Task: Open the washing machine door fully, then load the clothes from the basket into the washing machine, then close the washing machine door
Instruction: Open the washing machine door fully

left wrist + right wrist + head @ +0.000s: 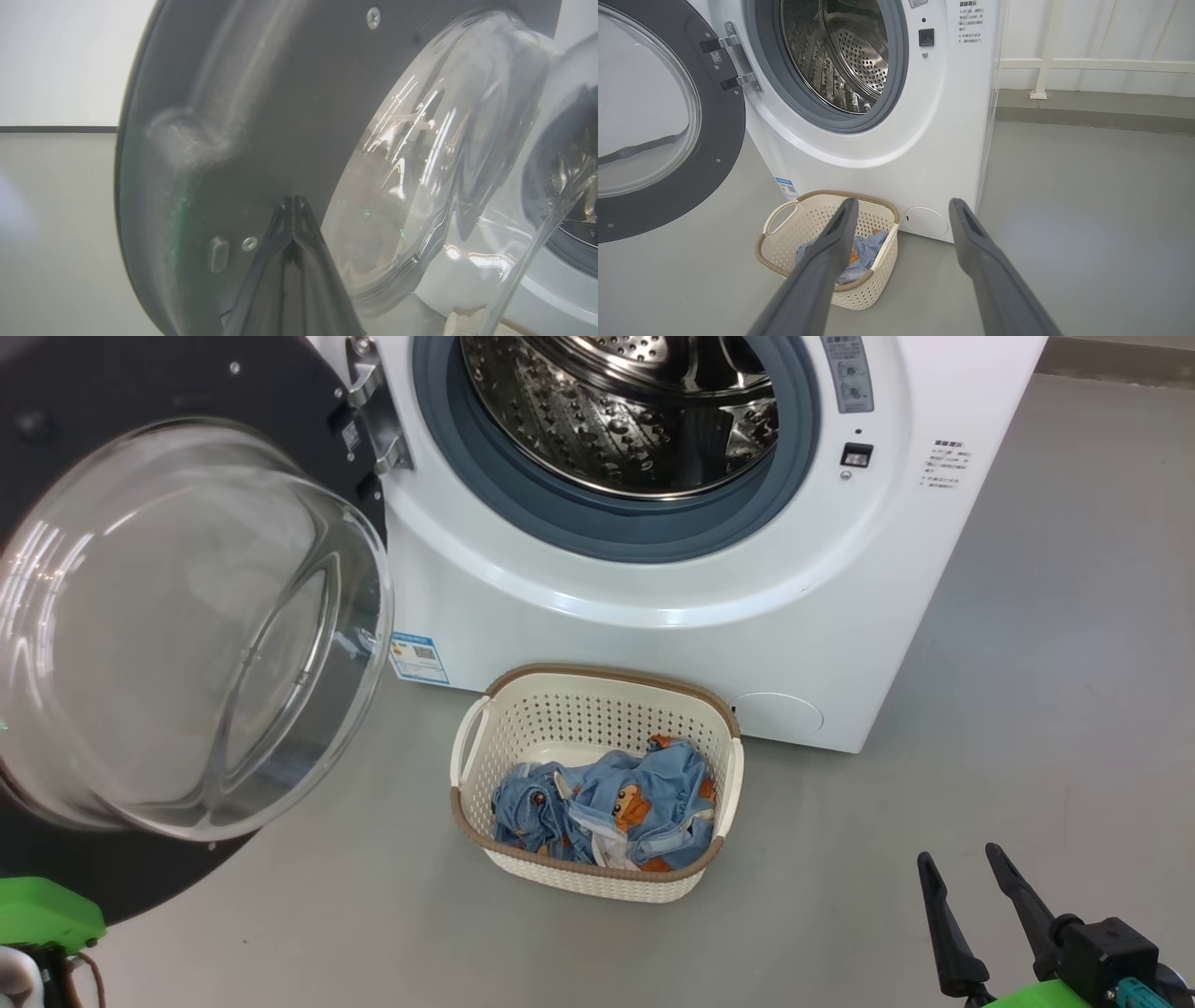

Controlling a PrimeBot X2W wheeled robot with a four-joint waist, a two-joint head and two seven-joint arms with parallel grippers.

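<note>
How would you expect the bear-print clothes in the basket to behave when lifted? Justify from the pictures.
The clothes lie crumpled in soft folds, so they will probably sag and drape. The fabric looks thin, so likely light for its bulk. Pieces overlap in the basket, so pinching one may drag another along.

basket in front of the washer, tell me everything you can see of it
The basket is small, cream-white perforated plastic, rounded rectangular, with a brown rim and a loop handle at each end. It stands upright on the grey floor just before the washing machine; whether they touch is unclear. Crumpled light blue bear-print clothes lie in its bottom.
</note>
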